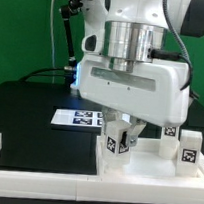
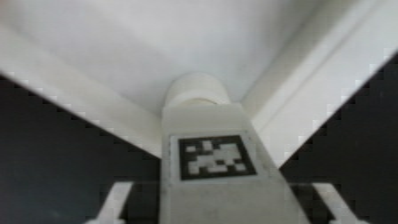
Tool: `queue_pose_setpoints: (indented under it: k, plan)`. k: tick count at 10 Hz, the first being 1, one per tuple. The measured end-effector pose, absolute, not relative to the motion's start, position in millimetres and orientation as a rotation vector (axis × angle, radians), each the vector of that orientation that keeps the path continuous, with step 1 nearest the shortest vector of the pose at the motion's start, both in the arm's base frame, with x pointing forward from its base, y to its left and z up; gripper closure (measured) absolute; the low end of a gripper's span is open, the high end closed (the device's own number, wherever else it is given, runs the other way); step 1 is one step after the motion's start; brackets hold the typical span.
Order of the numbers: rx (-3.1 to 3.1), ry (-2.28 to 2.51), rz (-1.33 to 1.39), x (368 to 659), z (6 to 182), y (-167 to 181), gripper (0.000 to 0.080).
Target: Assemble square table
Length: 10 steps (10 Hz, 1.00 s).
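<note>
The square table (image 1: 135, 158) shows here as loose white plastic parts on a black desk (image 1: 33, 119). Its slab lies low at the near side, toward the exterior view's right, mostly under the arm. One white block leg (image 1: 121, 139), carrying a black-and-white tag, stands upright on the slab directly beneath the gripper (image 1: 121, 127). The fingers (image 1: 110, 125) sit on either side of this leg and appear clamped on it. Two more tagged legs (image 1: 189, 150) stand near each other at the exterior view's right edge, apart from the held one.

The exterior view alone gives the wider scene: the marker board (image 1: 77, 117) lying flat on the desk behind the gripper, the long white border rail (image 1: 43, 175) running along the near edge, and the green backdrop.

The wrist view alone gives the close look: the held leg (image 2: 212, 135) fills the centre, its rounded lower end and square tag sharp enough to read as a pattern. Behind it the slab's raised rim (image 2: 107, 85) forms a white corner against the black desk. Pale finger pads (image 2: 118, 205) flank the leg.
</note>
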<state>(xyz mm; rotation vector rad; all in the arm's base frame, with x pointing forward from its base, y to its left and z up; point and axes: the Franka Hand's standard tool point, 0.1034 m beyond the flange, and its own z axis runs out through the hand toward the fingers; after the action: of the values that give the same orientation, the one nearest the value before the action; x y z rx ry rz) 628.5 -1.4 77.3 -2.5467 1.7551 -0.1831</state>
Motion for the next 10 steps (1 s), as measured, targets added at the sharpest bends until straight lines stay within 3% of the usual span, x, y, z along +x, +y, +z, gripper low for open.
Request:
queue_pose_setpoints:
  k: [4,9,10]
  plan:
    - [-1.974,2.235,0.047,627,78.4,-4,0.0508]
    - [-1.536,2.538,0.086,627,75.3,4,0.0508]
    - [-1.667,2.475,0.064,627,74.9,5,0.0446]
